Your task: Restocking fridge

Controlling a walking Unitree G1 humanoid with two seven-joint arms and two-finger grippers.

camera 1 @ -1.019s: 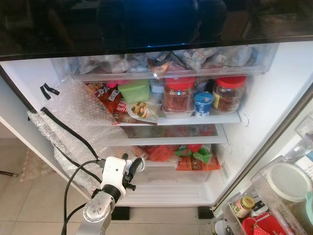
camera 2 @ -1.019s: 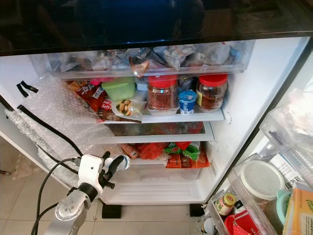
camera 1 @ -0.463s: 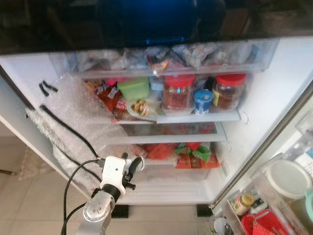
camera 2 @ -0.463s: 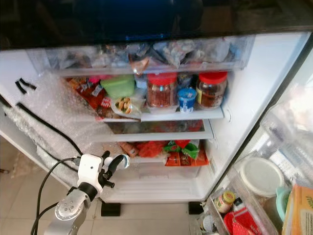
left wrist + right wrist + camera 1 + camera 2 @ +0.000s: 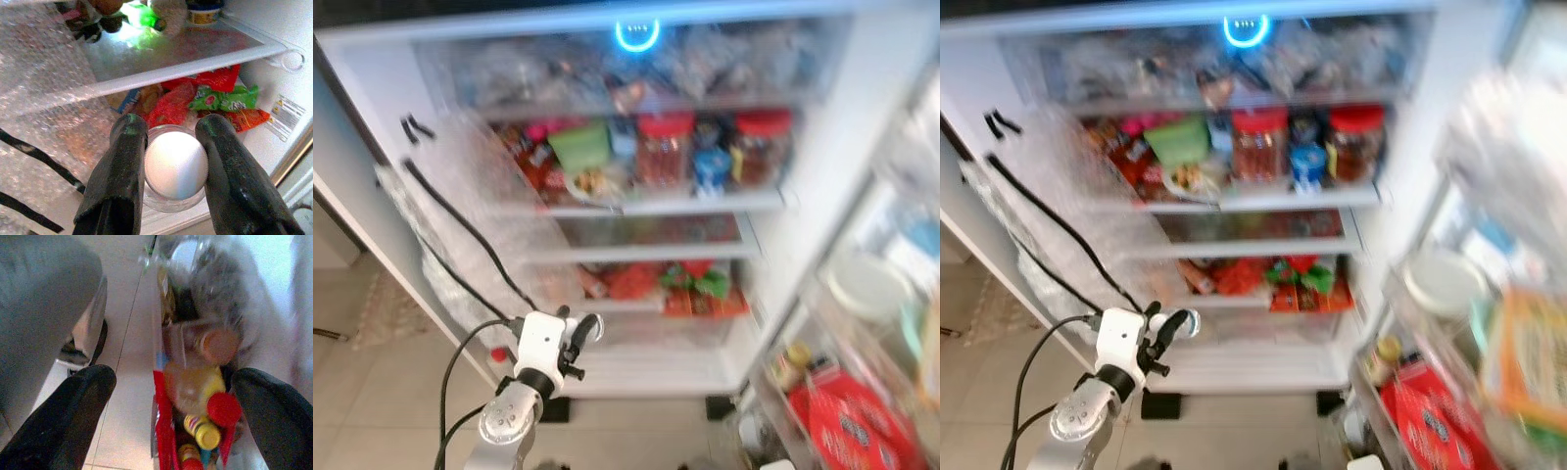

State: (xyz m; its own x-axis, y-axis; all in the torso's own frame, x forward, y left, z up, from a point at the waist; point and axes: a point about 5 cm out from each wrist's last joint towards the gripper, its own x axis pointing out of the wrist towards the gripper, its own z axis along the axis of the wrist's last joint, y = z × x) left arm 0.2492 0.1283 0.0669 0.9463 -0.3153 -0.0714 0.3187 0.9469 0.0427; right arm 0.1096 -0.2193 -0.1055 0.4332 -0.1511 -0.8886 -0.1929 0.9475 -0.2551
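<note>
Left eye view, blurred: fridge [image 5: 862, 127] open; left hand [image 5: 582, 331] at 7 o'clock, low before bottom shelf, closed round small white-topped cup [image 5: 592, 327]. Red-lidded jars [image 5: 666, 147] on upper shelf at 12 o'clock; door bins at 4 o'clock.

Left wrist view: fingers [image 5: 122, 171] pinch cup [image 5: 175, 166] from both sides; red and green packets [image 5: 215, 95] beyond, under glass shelf.

Right wrist view: right hand [image 5: 171, 416] spread wide, empty, above door bin bottles [image 5: 203, 431].

Pale tiled floor [image 5: 372, 392] — bright daylight — with a patterned mat [image 5: 382, 311] at left.
</note>
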